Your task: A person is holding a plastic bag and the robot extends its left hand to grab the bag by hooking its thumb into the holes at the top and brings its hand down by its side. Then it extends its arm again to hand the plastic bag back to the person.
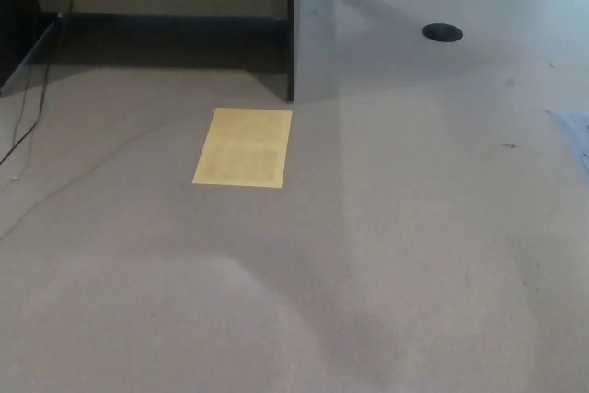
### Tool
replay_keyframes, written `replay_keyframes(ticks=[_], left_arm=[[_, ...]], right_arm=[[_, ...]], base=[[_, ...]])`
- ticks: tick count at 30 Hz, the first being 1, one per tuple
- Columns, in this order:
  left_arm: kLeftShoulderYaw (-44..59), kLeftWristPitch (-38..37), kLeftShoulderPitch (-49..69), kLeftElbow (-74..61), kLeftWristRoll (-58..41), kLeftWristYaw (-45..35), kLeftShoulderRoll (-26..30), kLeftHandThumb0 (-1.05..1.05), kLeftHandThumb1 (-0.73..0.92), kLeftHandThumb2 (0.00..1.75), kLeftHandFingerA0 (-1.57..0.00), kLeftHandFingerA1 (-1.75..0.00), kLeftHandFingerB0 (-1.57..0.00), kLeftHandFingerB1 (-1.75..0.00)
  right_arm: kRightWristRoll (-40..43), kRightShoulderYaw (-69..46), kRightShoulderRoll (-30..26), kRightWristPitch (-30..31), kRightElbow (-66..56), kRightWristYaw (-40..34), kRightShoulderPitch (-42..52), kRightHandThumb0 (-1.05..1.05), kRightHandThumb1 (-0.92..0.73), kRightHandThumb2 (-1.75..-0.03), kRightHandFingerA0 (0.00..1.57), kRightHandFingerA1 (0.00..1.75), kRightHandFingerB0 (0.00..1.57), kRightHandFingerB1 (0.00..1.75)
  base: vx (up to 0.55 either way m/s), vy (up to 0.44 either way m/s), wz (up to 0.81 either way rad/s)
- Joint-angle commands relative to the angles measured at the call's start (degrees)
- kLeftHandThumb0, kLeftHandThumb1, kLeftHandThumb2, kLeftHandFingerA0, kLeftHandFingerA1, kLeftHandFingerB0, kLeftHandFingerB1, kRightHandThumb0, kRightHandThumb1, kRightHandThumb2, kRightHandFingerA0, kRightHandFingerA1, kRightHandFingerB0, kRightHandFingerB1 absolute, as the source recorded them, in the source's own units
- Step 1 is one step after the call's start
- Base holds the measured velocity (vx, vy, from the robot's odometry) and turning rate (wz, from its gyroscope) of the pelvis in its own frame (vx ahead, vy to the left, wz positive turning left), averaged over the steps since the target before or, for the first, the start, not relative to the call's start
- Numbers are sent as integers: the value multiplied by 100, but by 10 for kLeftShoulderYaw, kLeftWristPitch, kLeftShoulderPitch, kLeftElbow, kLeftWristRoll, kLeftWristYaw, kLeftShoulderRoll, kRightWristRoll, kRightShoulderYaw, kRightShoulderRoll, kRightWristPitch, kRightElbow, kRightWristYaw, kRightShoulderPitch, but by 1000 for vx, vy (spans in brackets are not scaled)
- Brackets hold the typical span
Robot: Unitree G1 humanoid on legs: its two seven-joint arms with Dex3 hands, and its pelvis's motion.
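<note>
The floor [414, 255] fills almost the whole head view, a pale beige expanse with soft shadows across it. At the top stands a dark panel [291, 25], which looks like the side of a piece of furniture, with a shaded recess beside it. On the floor near the middle lies a yellow sheet [244, 146], flat and rectangular. A thin cable [32, 117] runs down the left edge, and a small dark round fitting [443, 31] sits in the floor at the upper right.

No hand of the robot shows here, so I cannot tell whether the fingers are spread or closed on something. The plastic bag is also not visible, and no person appears.

My judgement is that the bag hangs at the robot's left side, below the camera's view, so the step in hand is probably the hold at the side or the start of the return. To do it well, the thumb should stay hooked through the holes, and the arm should rise slowly so that the bag does not swing or slip off.
</note>
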Motion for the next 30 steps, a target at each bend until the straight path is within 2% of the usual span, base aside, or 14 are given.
replay_keyframes(ticks=[1,5,6,15,17,18,20,21,23,24,26,27,28,30], left_arm=[[-12,30,-32,65,22,68,34,-10,70,66,-83,-162,-81,-119],[-25,30,-57,120,13,91,50,-2,68,80,-87,-161,-83,-118],[-26,27,-61,138,5,88,55,-4,61,88,-109,-156,-90,-113],[-44,19,-75,158,-6,117,77,-4,58,93,-111,-156,-90,-115],[-44,11,-73,136,-10,113,78,-10,74,80,-89,-166,-77,-119],[-38,22,-68,96,-14,102,73,-3,57,92,-112,-155,-90,-114],[-32,22,-69,53,-23,89,70,-3,62,94,-94,-168,-80,-122],[-30,23,-69,36,-26,85,68,-2,55,107,-120,-134,-84,-108],[-28,11,-78,6,-28,87,66,3,55,107,-122,-139,-81,-113],[-25,13,-84,-9,-27,90,64,1,63,90,-83,-171,-73,-138],[-20,22,-92,-39,-31,83,60,1,64,92,-82,-169,-74,-139],[-13,32,-113,-66,-23,84,62,-1,58,103,-120,-135,-83,-109],[-8,41,-124,-87,-22,78,62,-4,69,83,-94,-171,-77,-126],[1,54,-146,-122,-36,47,63,-4,67,87,-96,-171,-79,-121]], right_arm=[[-1,-2,-7,9,0,-6,0,-24,-65,-59,85,53,69,48],[-1,-3,-7,5,2,-9,-1,-23,-64,-59,86,54,70,49],[1,-4,-7,7,2,-5,-1,-24,-65,-59,86,54,70,48],[-4,-1,-7,10,4,-9,-1,-24,-62,-59,87,54,69,48],[-7,1,-8,13,1,-9,0,-24,-64,-59,86,53,70,48],[-5,1,-8,7,2,-9,-1,-23,-63,-59,85,54,69,48],[-4,0,-6,13,0,-8,-1,-23,-64,-59,86,53,70,48],[-4,0,-6,14,-1,-8,-1,-23,-64,-59,86,53,70,48],[-3,-1,-6,13,-3,-7,1,-23,-64,-59,86,53,70,48],[-3,-1,-7,11,0,-8,1,-23,-63,-59,86,54,70,49],[-4,-1,-8,12,0,-6,1,-23,-64,-59,86,53,70,48],[-3,-1,-8,10,-2,-5,1,-23,-63,-59,86,54,69,48],[-3,-1,-8,10,-3,-5,2,-23,-64,-59,86,53,70,49],[-3,-2,-8,15,-6,-3,-1,-23,-64,-59,85,53,70,48]], base=[[0,0,0],[0,0,0],[0,0,0],[0,0,0],[0,0,0],[0,0,0],[0,0,0],[0,0,0],[0,0,0],[0,0,0],[0,0,0],[0,0,0],[0,0,0],[0,0,0]])
